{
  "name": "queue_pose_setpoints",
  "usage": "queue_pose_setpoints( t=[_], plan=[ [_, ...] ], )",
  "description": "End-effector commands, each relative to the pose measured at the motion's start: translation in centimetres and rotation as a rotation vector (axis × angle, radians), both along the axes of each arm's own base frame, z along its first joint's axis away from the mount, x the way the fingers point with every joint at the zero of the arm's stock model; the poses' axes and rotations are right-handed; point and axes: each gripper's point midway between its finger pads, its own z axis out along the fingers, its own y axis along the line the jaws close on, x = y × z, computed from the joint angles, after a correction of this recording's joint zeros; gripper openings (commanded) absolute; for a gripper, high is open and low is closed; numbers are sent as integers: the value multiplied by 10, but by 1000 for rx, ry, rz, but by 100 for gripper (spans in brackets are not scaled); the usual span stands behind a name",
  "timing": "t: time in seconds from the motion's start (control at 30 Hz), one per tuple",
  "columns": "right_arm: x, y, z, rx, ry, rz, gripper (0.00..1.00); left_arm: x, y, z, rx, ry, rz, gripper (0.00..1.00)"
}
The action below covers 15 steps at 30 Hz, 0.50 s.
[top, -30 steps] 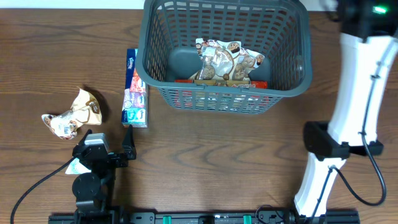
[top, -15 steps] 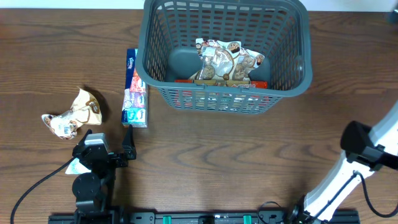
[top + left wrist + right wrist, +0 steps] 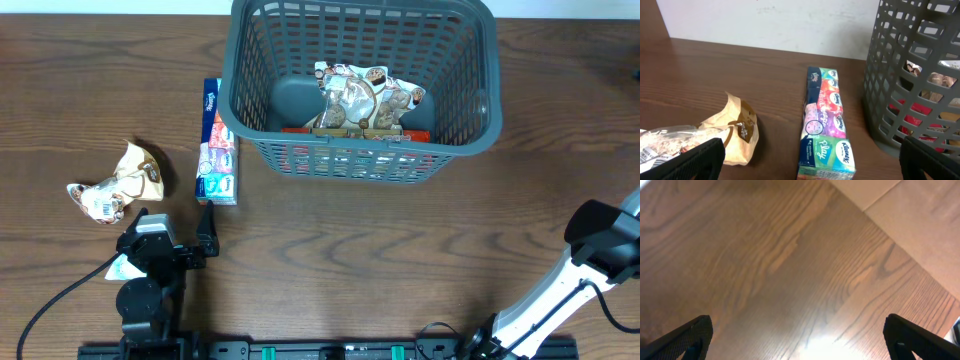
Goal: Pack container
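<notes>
We see the container (image 3: 340, 160) at the far middle of the table (image 3: 350, 260), with a snack packet (image 3: 365, 95) inside and a tissue pack (image 3: 217, 140) just beside its left wall. Both jaws stand wide apart, holding nothing. The left gripper (image 3: 810, 159) is on the near side of the tissue pack, and the right gripper (image 3: 800, 337) is over bare wood.

Container (image 3: 340, 160) sits far-centre on table (image 3: 350, 260). Inside, twd its near wall, snack pkt (image 3: 365, 95) lies atop a flat pack (image 3: 920, 117). Tissue pack (image 3: 217, 145) lies just L of container, running front-to-back. Crumpled pkt (image 3: 115, 185) is further L, apart from tissues, nearer table's front edge.
</notes>
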Motion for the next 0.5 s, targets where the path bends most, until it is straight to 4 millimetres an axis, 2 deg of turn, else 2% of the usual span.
queue_pose_setpoints(
  t=[0.0, 0.47],
  plan=[
    [-4, -2, -5, 6, 17, -29, 99, 0, -1, -14, -5, 27, -8, 99],
    [-3, -1, -6, 14, 15, -25, 99, 1, 0, -11, -3, 17, -4, 99]
  ],
)
